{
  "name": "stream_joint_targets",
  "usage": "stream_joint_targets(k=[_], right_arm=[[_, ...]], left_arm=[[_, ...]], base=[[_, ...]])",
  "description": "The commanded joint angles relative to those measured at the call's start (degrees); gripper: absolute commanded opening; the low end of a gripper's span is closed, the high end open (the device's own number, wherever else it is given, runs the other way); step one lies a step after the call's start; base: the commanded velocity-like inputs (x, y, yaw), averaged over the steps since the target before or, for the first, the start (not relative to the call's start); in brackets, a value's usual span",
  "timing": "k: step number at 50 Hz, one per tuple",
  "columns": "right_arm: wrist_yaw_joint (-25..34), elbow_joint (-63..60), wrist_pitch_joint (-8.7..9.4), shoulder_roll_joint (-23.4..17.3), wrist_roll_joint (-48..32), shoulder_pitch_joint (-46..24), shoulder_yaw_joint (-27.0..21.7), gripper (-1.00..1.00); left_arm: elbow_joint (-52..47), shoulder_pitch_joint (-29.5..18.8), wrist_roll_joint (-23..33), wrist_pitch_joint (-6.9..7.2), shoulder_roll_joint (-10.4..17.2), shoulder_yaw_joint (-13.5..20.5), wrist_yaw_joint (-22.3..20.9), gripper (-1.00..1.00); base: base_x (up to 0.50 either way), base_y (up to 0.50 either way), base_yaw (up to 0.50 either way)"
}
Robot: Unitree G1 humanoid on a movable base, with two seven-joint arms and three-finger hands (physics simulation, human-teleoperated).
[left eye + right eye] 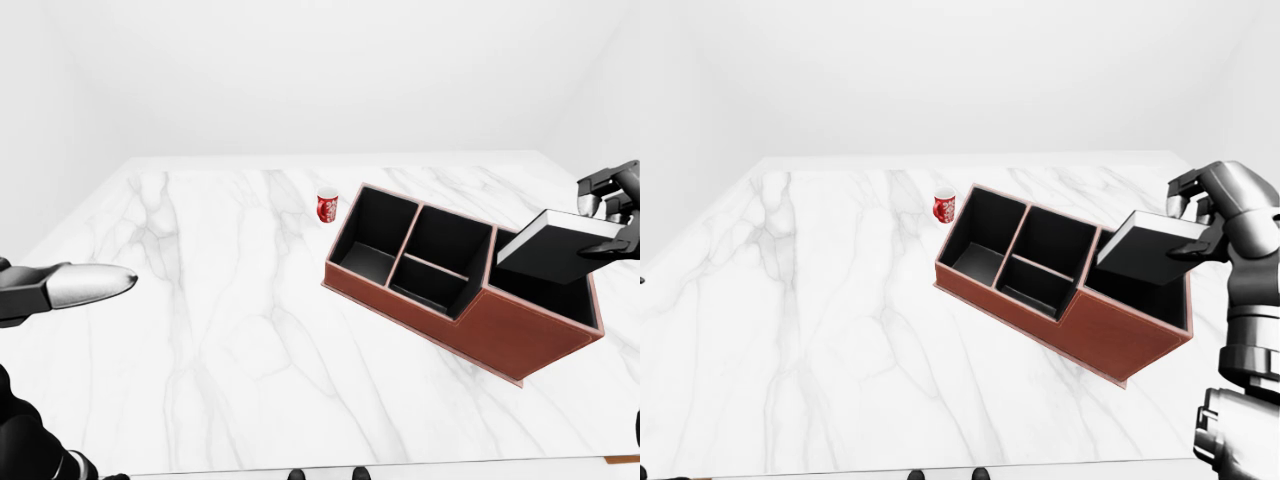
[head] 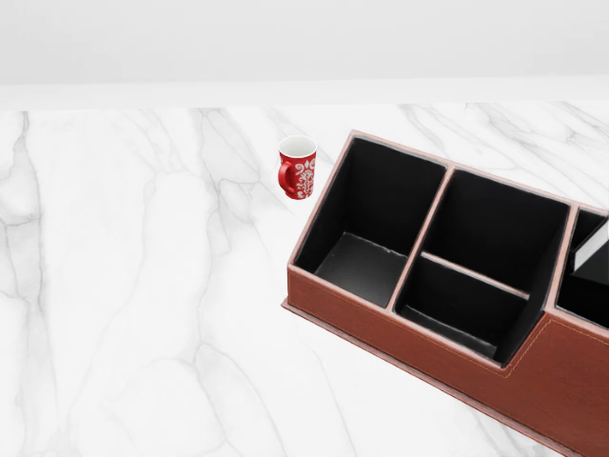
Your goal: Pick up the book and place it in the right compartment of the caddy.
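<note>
Book (image 1: 1148,250) is already picked up, right hand (image 1: 1218,215) clamped round its far end, tilted with its low corner dipping into the caddy (image 1: 520,330)'s right compartment. Just the lowering and release left, I reckon. Left hand (image 1: 85,283) idles well left of the caddy, fingers straight out, empty.
</note>
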Motion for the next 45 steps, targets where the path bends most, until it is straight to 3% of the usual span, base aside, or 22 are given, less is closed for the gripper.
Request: stream_joint_targets(k=[1,45], right_arm=[[-1.5,0.6,-0.61,-0.3,-0.2,-0.7,-0.9,-1.0],[-4.2,4.0,-0.73,1.5,-0.6,0.2,0.2,-1.0]], left_arm=[[-0.3,0.1,0.4,0.0,-0.3,0.0,-0.3,1.0],[-0.4,-0.1,1.5,0.0,-0.6,-0.5,-0.7,1.0]], base=[[0.0,0.0,0.0],[0.0,0.0,0.0]])
